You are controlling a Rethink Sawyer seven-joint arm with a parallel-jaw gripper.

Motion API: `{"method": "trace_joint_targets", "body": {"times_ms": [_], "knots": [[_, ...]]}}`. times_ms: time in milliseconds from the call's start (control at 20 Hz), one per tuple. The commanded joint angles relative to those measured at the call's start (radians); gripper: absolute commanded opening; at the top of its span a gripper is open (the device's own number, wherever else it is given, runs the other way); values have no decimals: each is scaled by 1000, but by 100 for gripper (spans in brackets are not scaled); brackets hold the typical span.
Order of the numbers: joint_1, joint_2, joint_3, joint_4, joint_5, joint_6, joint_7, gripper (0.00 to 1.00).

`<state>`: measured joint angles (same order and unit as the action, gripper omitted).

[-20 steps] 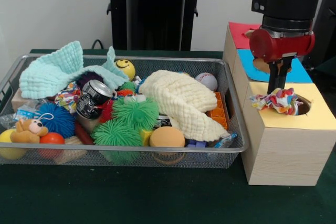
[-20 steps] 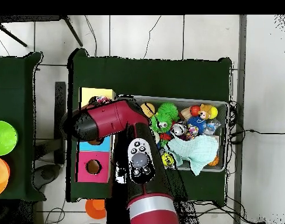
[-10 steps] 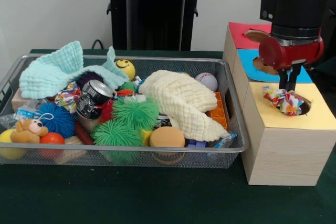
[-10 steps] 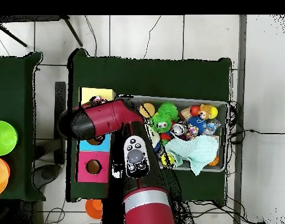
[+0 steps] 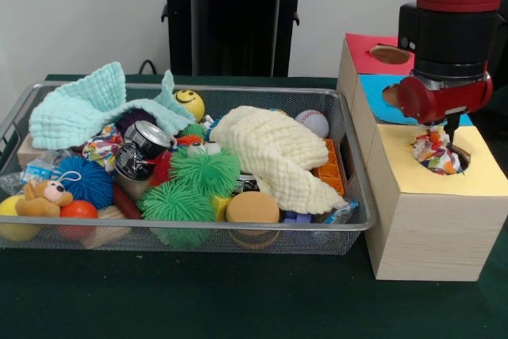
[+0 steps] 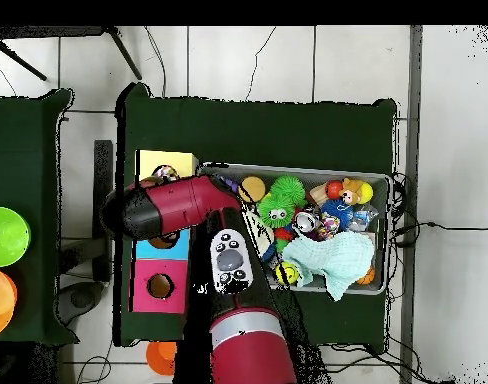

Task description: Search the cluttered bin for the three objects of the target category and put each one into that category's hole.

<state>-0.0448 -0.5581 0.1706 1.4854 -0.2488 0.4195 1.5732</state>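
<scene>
My gripper (image 5: 441, 134) stands right over the hole (image 5: 459, 161) with the yellow surround in the big wood-grain box (image 5: 429, 224). It is shut on a fabric bundle (image 5: 433, 152) printed in red, blue, yellow and green, which sits partly down in the hole. A second printed bundle (image 5: 101, 149) lies in the silver wire-mesh bin (image 5: 198, 89) beside the box, half under a mint cloth (image 5: 83, 110). In the overhead view the arm (image 6: 178, 208) covers the gripper; the hole, the yellow surround (image 6: 166, 160) and the bin (image 6: 386, 205) show.
The blue-surround hole (image 5: 389, 94) and red-surround hole (image 5: 390, 55) lie behind the yellow one. The bin holds a cream cloth (image 5: 274, 152), green spiky balls (image 5: 190, 184), a can (image 5: 144, 147), a baseball (image 5: 313, 122) and a smiley ball (image 5: 189, 103). A green bowl (image 6: 6, 236) stands on a side table.
My gripper has moved away from the bin and down with the bundle, from the yellow surround's part nearest the bin to over the hole. The bundle now sits partly in the hole.
</scene>
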Motion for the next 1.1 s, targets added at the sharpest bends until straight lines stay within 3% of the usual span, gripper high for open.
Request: {"method": "trace_joint_targets", "body": {"times_ms": [50,100,150,1100], "knots": [[3,57,56,-4,41,-27,151,0],[3,57,55,-6,42,-20,147,0],[3,57,56,-9,45,-13,144,100],[7,62,48,-23,46,47,120,100]]}}
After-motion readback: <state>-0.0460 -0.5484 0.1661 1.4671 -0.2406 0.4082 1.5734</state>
